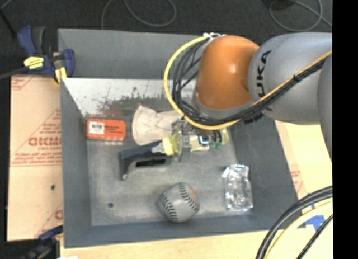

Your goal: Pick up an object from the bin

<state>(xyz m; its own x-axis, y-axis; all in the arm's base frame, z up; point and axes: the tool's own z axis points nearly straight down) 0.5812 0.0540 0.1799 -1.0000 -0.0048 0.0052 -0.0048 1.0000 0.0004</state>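
My gripper (pixel 196 140) shows below the orange wrist cover, near the middle of the bin. It hangs over the right end of a dark blue tool (pixel 142 159) with a yellow tip, which lies flat on the bin floor. A crumpled white cloth (pixel 150 124) lies just left of the gripper, touching the tool's yellow end. I cannot make out whether anything is held.
An orange box (pixel 105 130) with a white label lies at the back left. A grey ball (pixel 178 202) with black stitching rests near the front wall. A clear plastic packet (pixel 237 187) lies at the front right. The arm covers the bin's back right.
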